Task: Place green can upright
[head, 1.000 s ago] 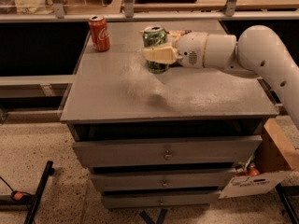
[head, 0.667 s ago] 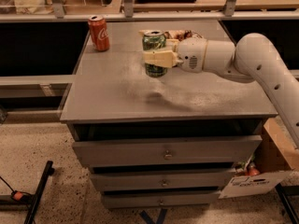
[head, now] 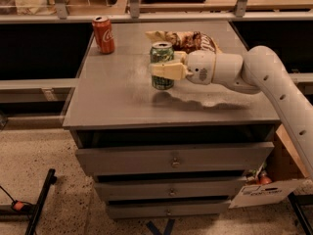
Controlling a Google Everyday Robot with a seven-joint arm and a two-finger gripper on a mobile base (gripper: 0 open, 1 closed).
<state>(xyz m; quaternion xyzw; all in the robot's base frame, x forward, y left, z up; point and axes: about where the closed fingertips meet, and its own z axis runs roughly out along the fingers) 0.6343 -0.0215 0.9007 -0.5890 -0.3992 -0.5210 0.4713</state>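
The green can [head: 162,64] is upright just above the grey cabinet top [head: 112,97], near its middle. Its silver top rim faces up. My gripper [head: 165,68] reaches in from the right on a white arm and is opening around the can, with one cream finger [head: 168,71] across the can's front and the other behind it. The can's base is a little above the surface.
An orange-red soda can [head: 103,34] stands upright at the back left of the cabinet top. A brown snack bag [head: 188,40] lies at the back, just behind the green can. Drawers [head: 173,158] sit below the front edge. A cardboard box [head: 283,163] stands at the lower right.
The gripper has carried the green can slightly left and down toward the cabinet top, and the can has come fully upright.
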